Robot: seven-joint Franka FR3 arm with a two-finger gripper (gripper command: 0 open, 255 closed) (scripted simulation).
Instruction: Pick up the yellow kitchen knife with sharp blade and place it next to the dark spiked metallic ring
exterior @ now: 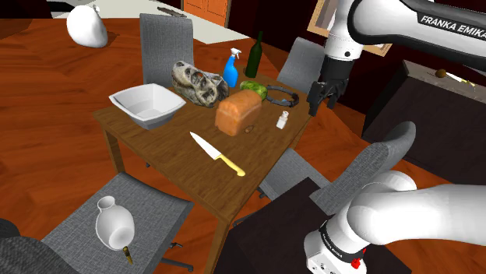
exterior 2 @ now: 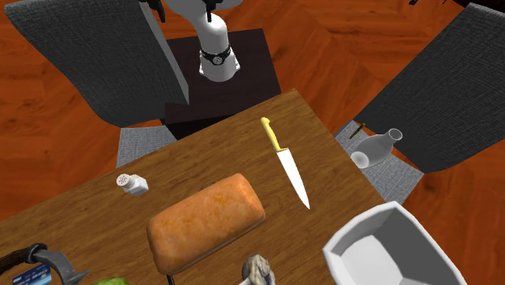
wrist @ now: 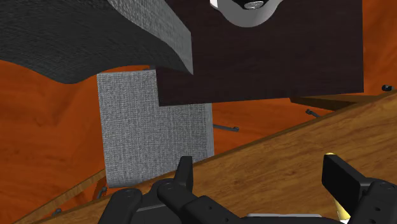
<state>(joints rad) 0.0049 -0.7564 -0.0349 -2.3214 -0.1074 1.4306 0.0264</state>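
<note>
Black fingers (wrist: 184,175) of the gripper (exterior: 322,100) stand apart, empty. Well away from it and lower, the yellow-handled kitchen knife (exterior: 216,153) lies flat on the table (exterior: 160,144): probably light, stiff, thin; best pinched across its handle (exterior: 231,164).

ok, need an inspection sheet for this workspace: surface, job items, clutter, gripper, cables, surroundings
Surface: wooden table, most things on its far half.
Job's things: yellow-handled knife lies flat on the near half, untouched; dark spiked ring by the corner at the shoulder view's right, behind the bread loaf.
Clutter: loaf, white bowl, shaker, blue spray bottle, dark bottle, grey skull-like object.
Grippers: gripper open, empty, in the air just off the ring's end of the table, apart from the knife.
Cables: nothing seen.
Surroundings: grey chairs around the table; white vase on one seat; wood floor.
</note>
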